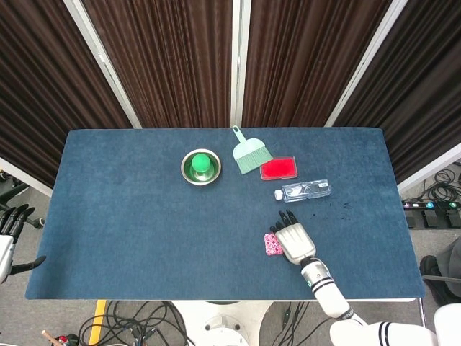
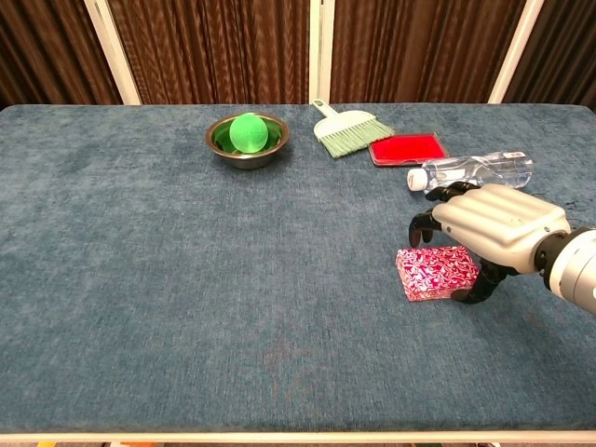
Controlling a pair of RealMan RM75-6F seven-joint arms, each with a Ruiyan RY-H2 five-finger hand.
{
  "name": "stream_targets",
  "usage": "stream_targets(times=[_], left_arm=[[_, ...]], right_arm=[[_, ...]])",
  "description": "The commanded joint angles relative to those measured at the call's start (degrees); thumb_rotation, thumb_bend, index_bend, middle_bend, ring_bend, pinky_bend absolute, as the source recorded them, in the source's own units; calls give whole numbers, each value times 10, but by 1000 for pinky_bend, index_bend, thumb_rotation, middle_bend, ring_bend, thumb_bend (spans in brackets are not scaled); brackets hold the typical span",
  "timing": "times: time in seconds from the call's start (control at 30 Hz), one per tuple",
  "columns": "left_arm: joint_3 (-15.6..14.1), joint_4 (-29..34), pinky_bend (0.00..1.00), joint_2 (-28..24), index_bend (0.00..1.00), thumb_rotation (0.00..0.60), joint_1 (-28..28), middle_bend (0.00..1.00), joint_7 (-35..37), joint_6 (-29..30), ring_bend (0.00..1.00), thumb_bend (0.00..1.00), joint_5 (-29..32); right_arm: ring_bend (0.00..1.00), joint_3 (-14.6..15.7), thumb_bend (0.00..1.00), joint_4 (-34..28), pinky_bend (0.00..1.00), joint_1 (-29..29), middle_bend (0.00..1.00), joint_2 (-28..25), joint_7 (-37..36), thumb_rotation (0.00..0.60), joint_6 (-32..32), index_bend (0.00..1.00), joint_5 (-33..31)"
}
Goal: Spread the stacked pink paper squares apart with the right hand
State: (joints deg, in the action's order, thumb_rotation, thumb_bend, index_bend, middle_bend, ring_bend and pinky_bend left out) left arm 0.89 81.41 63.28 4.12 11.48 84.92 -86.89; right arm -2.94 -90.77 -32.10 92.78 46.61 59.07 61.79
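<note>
Head view, far lower left: the left robot hand hangs off the table's edge, dark fingers spread apart and holding nothing. Across the blue table toward the upper middle sits a steel bowl with a green ball in it. Just to its right lies a pale green hand brush, handle pointing to the upper left, and touching or nearly touching its bristles is a flat red pad. Below that pad a clear plastic bottle lies on its side, cap to the left.

Lower right of centre is the stack of pink paper squares, flat on the cloth. It is close to square, so it has no strong long axis; in the chest view its edges run a little skewed to the table's front edge, the near left corner toward the camera.

The right robot hand comes in from the lower right, palm down, arched over the stack's right side. Its dark fingertips curl down beyond the far edge, and the thumb reaches down at the near right corner. I cannot tell whether it is actually touching or clamping the paper.
</note>
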Motion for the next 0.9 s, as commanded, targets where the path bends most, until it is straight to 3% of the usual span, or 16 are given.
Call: stream_targets(times=[0.03,0.9], left_arm=[[0,-1,176,0,88,600,0,69,1,0,43,0,0],[-3,-9,176,1,88,600,-2,69,13,-3,43,0,-2]], right_arm=[[39,1,112,2,0,-2,300,2,1,600,1,313,-3],[118,8,155,15,0,-11,432,13,-15,600,27,442,7]])
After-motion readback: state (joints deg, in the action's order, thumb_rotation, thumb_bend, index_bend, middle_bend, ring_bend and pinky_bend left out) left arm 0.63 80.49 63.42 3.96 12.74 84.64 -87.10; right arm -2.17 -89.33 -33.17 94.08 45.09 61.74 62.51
